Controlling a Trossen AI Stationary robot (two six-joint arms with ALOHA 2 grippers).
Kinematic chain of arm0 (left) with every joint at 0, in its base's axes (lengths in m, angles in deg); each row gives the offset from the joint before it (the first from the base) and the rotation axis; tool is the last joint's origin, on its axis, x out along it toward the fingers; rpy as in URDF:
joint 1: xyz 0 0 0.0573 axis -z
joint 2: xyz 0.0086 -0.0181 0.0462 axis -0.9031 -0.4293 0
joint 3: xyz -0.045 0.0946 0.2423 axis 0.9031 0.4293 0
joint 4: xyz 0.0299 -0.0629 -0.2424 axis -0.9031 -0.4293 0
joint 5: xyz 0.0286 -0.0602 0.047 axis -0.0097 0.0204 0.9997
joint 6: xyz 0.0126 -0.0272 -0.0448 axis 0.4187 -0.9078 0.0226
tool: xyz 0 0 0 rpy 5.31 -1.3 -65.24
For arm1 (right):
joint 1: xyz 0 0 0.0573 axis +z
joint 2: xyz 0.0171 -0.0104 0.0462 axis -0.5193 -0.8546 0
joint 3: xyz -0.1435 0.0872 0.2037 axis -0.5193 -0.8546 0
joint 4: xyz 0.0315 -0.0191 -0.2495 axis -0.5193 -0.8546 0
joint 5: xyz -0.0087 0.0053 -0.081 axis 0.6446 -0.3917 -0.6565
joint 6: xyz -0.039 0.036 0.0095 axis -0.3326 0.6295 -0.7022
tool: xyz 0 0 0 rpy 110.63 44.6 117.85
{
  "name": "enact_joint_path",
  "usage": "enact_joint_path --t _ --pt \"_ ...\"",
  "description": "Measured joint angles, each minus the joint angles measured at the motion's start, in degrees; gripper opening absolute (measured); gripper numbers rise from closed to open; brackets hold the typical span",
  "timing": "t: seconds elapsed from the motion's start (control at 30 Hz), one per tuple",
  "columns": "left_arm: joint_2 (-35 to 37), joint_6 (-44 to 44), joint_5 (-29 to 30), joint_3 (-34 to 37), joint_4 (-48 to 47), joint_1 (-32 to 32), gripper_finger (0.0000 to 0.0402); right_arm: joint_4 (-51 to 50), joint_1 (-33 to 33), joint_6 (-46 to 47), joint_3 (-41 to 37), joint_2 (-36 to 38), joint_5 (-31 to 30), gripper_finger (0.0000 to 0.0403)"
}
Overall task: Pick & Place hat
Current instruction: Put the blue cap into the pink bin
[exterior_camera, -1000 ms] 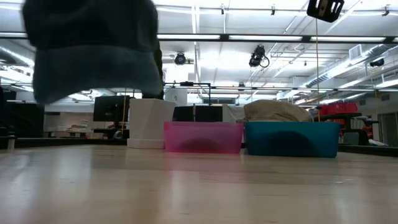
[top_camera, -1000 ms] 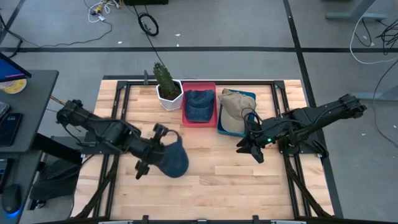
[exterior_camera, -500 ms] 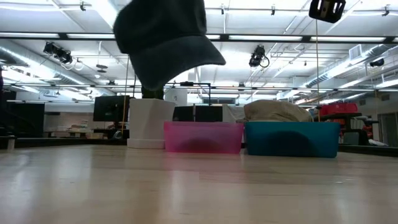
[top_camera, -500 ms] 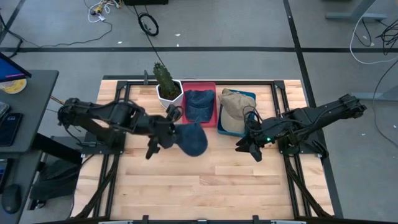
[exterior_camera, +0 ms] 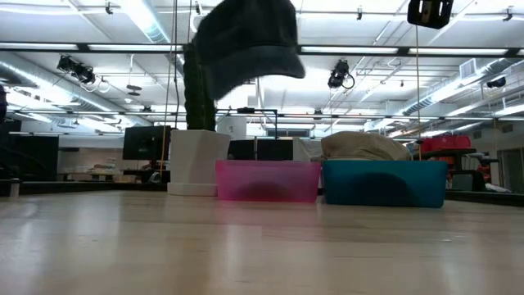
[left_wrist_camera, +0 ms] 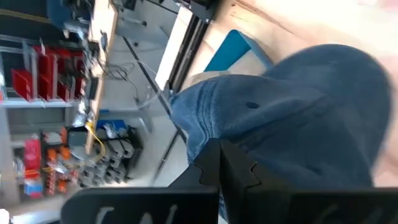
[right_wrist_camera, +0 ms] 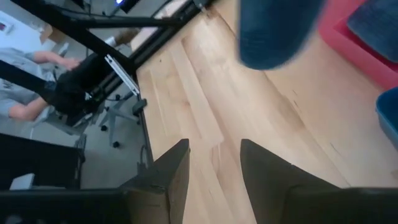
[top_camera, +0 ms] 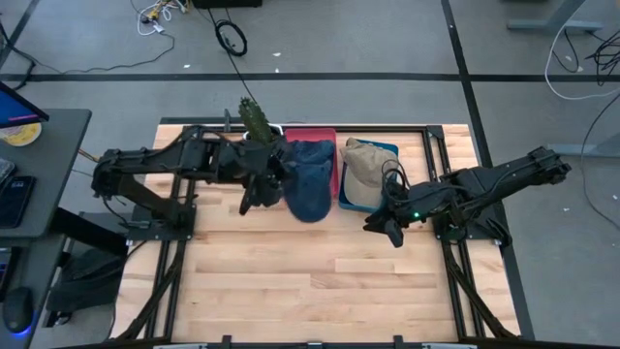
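My left gripper is shut on a dark blue cap, which it holds high over the near edge of the pink bin. In the low view the cap hangs well above the bin. A second blue cap lies inside the pink bin. A tan cap rests in the teal bin beside it. My right gripper is open and empty, well above the table near the teal bin. My left gripper pinches the cap's edge between its two shut fingers, on the cap's left side. The fingers come slanting down from the table's left. The cap is lifted clear of table and bin, its brim pointing toward the table's near edge.
A white pot with a cactus stands left of the pink bin, close to my left gripper. A black frame runs round the table's edge. The right wrist view shows a person seated beyond the table.
My left gripper has carried the blue cap from the table's middle left toward the far edge and the right, up over the pink bin. The cap has risen and turned about as it went. My right gripper has kept still.
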Motion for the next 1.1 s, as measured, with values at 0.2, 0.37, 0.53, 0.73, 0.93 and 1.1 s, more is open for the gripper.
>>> enact_joint_path --t 0.2,0.37,0.53,0.73,0.93,1.1 --pt "-0.95 6.04 -3.54 0.04 2.14 -3.49 0.0000 2.52 -0.02 -0.50 0.00 0.00 -2.39 0.0146" --pt "-3.24 11.23 -5.59 0.07 2.87 -5.30 0.0000 2.70 -0.04 -1.24 0.00 0.00 -4.54 0.0146" --pt "-5.39 15.10 -5.65 0.07 4.21 -6.90 0.0000 2.81 -0.04 -3.14 0.00 0.00 -4.75 0.0146" --pt "-5.98 14.49 -3.39 0.03 7.68 -8.00 0.0000 2.76 -0.04 -7.10 0.00 0.00 -4.77 0.0146" --pt "-5.97 14.67 -1.83 0.04 9.61 -8.22 0.0000 1.08 -0.74 -11.89 0.00 0.00 -4.49 0.0146" --pt "-5.97 14.33 0.25 0.04 9.99 -8.22 0.0000 -2.00 -0.96 -13.43 0.00 -0.02 -4.12 0.0146"
